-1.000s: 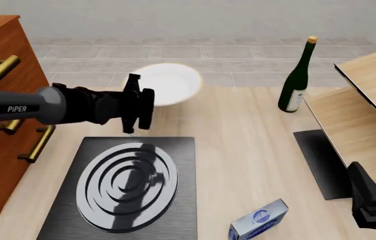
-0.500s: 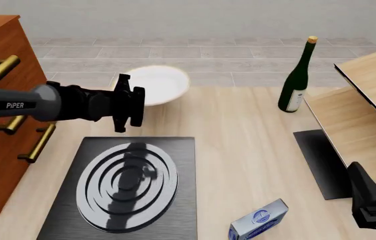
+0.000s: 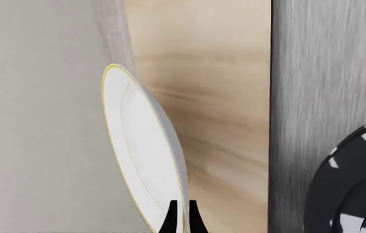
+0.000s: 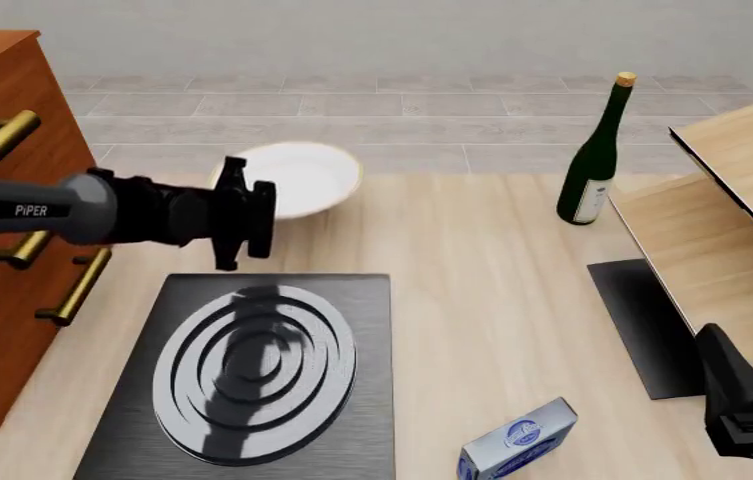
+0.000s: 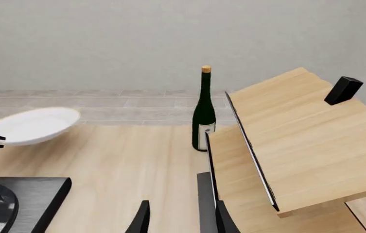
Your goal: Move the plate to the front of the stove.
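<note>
The white plate (image 4: 303, 176) with its thin yellow rim hangs in the air above the table, beyond the far edge of the stove (image 4: 256, 370). My left gripper (image 4: 265, 208) is shut on the plate's near rim. In the left wrist view the plate (image 3: 142, 155) stands on edge, with the two fingers (image 3: 171, 221) pinched on its rim and the stove (image 3: 328, 116) beside it. The right wrist view shows the plate (image 5: 35, 125) clear of the tabletop. My right gripper (image 5: 179, 221) stays low at the right front of the table, open and holding nothing.
A wooden cabinet (image 4: 3, 250) with brass handles stands left of the stove. A green wine bottle (image 4: 596, 160) stands at the back right, beside a tilted wooden shelf (image 4: 736, 200). A black mat (image 4: 643, 325) lies under the shelf. A blue box (image 4: 516, 440) sits at the front.
My left gripper has carried the plate to the left, toward the cabinet. The right arm has not moved.
</note>
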